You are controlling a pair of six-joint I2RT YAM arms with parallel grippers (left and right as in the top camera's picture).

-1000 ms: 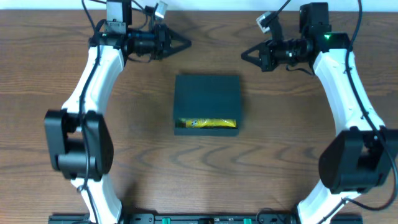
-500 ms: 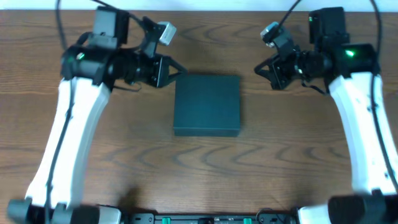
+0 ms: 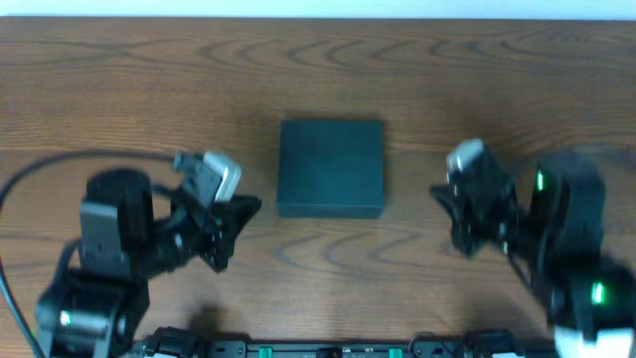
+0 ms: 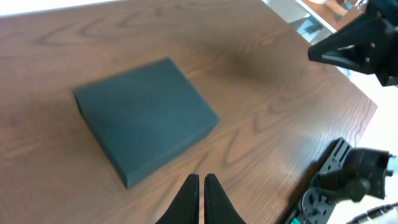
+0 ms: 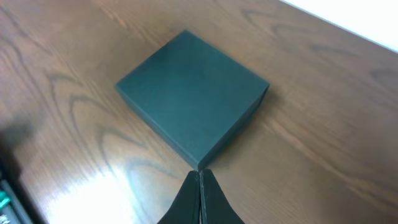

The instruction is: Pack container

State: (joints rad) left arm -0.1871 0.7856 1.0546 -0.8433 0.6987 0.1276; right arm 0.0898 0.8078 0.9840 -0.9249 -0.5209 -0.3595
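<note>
The container (image 3: pixel 331 167) is a dark teal-black box, lid shut, flat on the wooden table at the centre. It also shows in the left wrist view (image 4: pixel 146 115) and the right wrist view (image 5: pixel 193 102). Nothing of its contents shows. My left gripper (image 3: pixel 248 206) is shut and empty, high at the front left, apart from the box; its fingertips meet in its wrist view (image 4: pixel 201 177). My right gripper (image 3: pixel 437 191) is shut and empty at the front right, pointing at the box's near corner (image 5: pixel 200 172).
The wooden table (image 3: pixel 328 70) carries nothing else in view. A black arm base and clamp (image 4: pixel 348 180) sits at the table's front edge. The right arm's gripper (image 4: pixel 351 46) shows at the top right of the left wrist view.
The box's lid has come down, hiding a yellow packet that showed at its front. Both arms have pulled back from the far side of the table to the near edge.
</note>
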